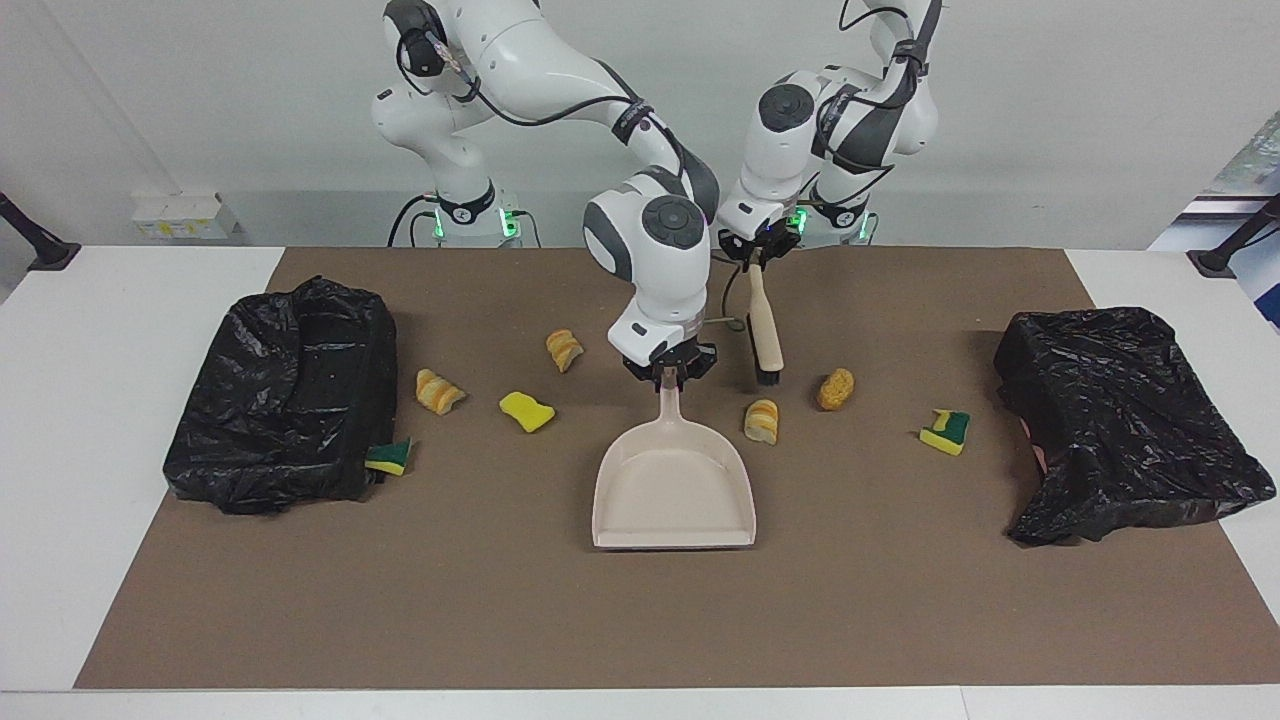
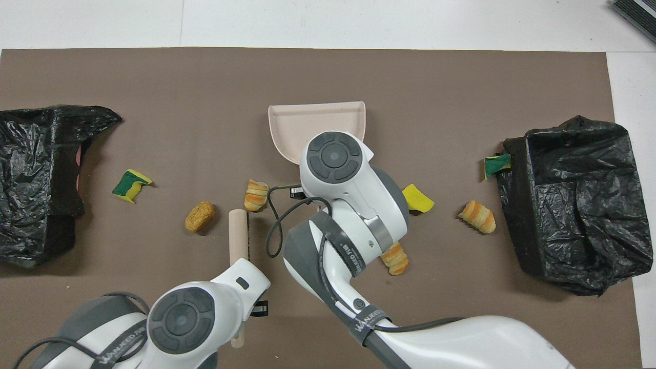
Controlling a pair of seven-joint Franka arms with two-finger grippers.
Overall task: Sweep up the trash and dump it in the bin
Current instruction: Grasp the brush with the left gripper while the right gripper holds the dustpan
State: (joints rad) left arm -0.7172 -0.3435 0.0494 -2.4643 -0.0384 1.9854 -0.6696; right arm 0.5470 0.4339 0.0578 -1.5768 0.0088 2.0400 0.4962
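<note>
Yellow-orange trash scattered on mat, apart from both fingers.

A brown mat covers most of the white table, leaving bare white strips along both end edges and along the edge farthest from the robots. A black angled post stands at each of the two corners nearest the robots, the second one at the left arm's end. A small white box sits just off the robots' edge, near the right arm's corner.
</note>
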